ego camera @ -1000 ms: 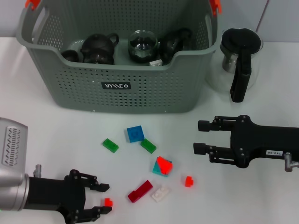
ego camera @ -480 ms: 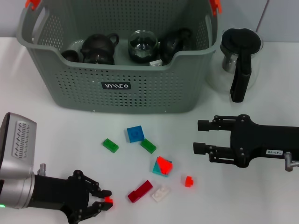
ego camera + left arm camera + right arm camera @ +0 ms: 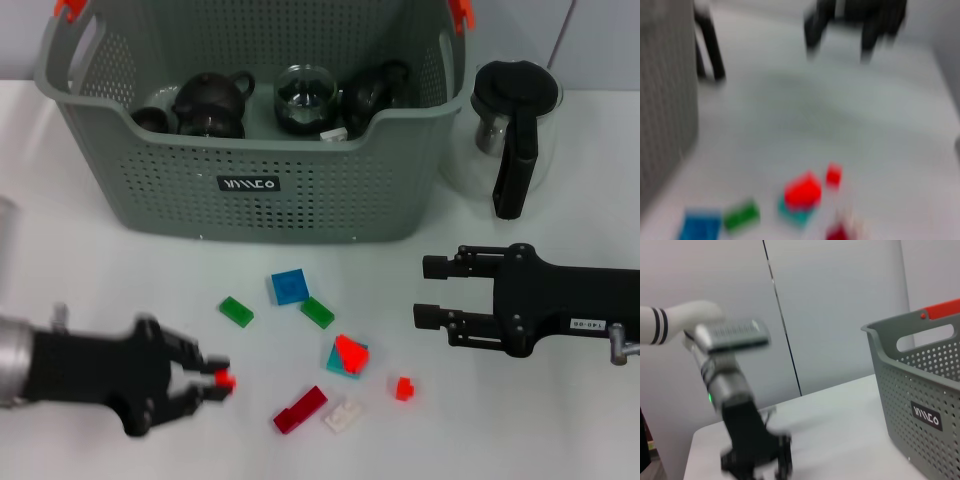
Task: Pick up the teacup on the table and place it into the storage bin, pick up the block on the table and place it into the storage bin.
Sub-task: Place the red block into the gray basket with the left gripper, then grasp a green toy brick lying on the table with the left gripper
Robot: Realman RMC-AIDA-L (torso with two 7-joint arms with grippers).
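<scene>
My left gripper hovers at the front left of the table, shut on a small red block. The right wrist view shows that same left gripper from across the table. The grey-green storage bin stands at the back, holding dark teapots and a glass cup; I cannot tell which piece is the teacup. My right gripper rests open at the right, holding nothing. Loose blocks lie between the arms, among them a red block on a teal one.
A clear glass pitcher with a black handle stands right of the bin. On the table lie a blue block, two green blocks, a small red one, a dark red one and a white one.
My left gripper shut on the small red block, then rose with it. The right arm has not moved.
</scene>
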